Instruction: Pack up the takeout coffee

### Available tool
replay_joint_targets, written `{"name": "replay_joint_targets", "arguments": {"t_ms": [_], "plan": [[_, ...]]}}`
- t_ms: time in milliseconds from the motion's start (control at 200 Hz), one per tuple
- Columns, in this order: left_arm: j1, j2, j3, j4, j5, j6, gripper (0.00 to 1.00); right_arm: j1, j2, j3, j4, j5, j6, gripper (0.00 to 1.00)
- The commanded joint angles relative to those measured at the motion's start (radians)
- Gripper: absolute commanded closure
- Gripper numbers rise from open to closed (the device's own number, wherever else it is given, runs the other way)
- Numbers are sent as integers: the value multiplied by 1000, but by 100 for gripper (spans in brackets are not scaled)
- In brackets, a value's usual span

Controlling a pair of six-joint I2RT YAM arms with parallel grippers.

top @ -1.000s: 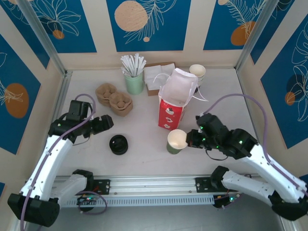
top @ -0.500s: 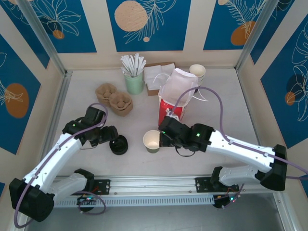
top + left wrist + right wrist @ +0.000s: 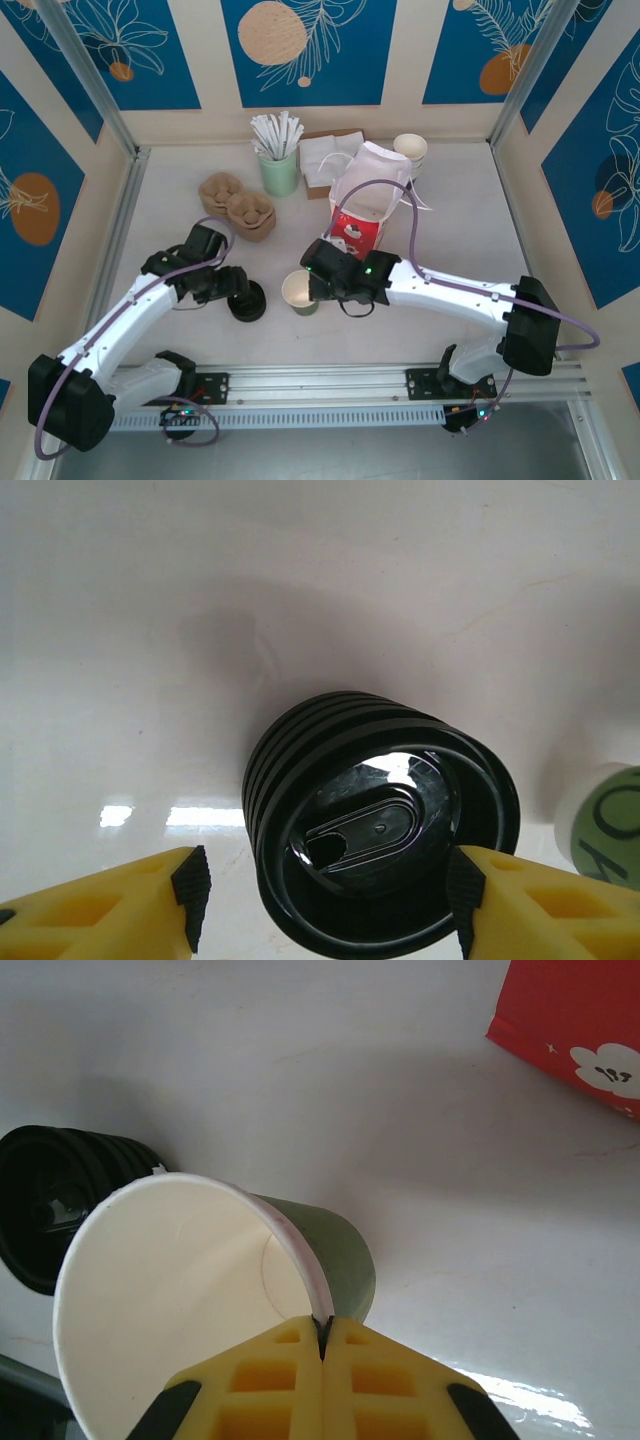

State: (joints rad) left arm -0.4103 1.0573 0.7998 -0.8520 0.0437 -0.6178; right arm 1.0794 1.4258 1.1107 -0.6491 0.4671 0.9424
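Observation:
The takeout coffee cup is olive-green outside, white inside and has no lid on it. My right gripper is shut on its rim and holds it tilted just right of a stack of black lids. In the right wrist view the fingers pinch the cup wall, with the lids behind it. My left gripper is open and straddles the lid stack. Its left pad stands clear of the stack and its right pad is at the edge. The red bag stands open behind.
Two brown pulp cup carriers lie at the back left. A green holder of white sticks, napkins and stacked white cups line the back. The red bag's corner is to the cup's right.
My right arm carried the cup leftward from in front of the bag to beside the lid stack. My left gripper came down around the stack and its jaws narrowed.

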Motion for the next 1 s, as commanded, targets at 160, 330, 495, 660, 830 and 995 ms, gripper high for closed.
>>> {"name": "replay_joint_targets", "arguments": {"t_ms": [160, 330, 495, 660, 830, 995], "plan": [[-16, 9, -30, 34, 29, 59, 39, -36, 29, 0, 108, -26, -20, 100], [-21, 26, -37, 53, 29, 78, 39, -52, 49, -7, 121, -40, -19, 100], [-35, 58, -31, 54, 6, 99, 42, -58, 52, -22, 127, -47, -9, 100], [-53, 88, -27, 54, -28, 106, 45, -62, 48, -42, 129, -47, 2, 100], [-66, 105, -21, 51, -56, 104, 46, -64, 46, -54, 130, -53, 7, 97], [-74, 120, -10, 41, -86, 103, 51, -61, 39, -67, 130, -52, 10, 90]]}}
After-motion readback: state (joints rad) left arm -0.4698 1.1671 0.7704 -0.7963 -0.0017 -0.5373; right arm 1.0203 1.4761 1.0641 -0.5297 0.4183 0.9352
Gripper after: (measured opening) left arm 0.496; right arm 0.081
